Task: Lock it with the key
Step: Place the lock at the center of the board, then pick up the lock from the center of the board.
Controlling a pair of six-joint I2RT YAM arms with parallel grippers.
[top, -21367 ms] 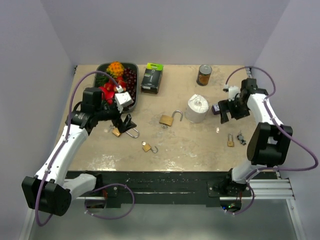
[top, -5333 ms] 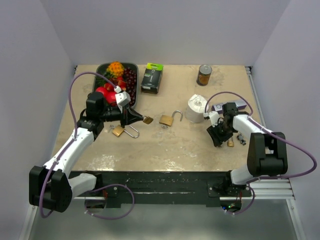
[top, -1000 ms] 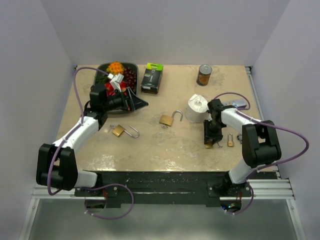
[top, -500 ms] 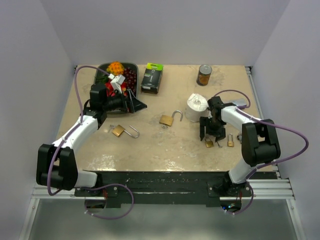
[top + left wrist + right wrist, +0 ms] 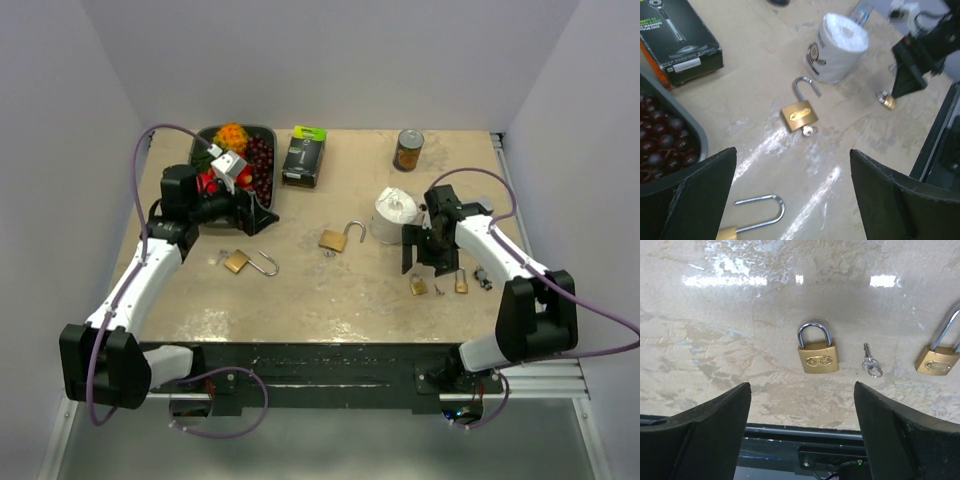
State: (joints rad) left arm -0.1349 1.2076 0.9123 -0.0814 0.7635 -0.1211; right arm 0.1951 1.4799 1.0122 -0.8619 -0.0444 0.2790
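Note:
A small brass padlock (image 5: 817, 358) lies on the table with its shackle shut, and a loose key (image 5: 870, 363) lies just to its right. My right gripper (image 5: 802, 390) hovers open and empty just above and behind them (image 5: 424, 256). A second small padlock (image 5: 938, 360) lies further right. A bigger padlock (image 5: 799, 114) with its shackle open and a key (image 5: 810, 131) in its base sits mid-table. My left gripper (image 5: 792, 152) is open and empty, raised near the tray (image 5: 258, 216). Another open padlock (image 5: 238, 262) lies below it.
A toilet paper roll (image 5: 394, 216) stands just left of my right arm. A black box (image 5: 303, 156) and a can (image 5: 408, 149) stand at the back. The dark tray (image 5: 272, 172) of fruit is at the back left. More keys (image 5: 483, 278) lie right of the small padlocks.
My right gripper has opened and drawn up and back from the small padlock, which now lies free on the table. My left arm has pulled back to the left.

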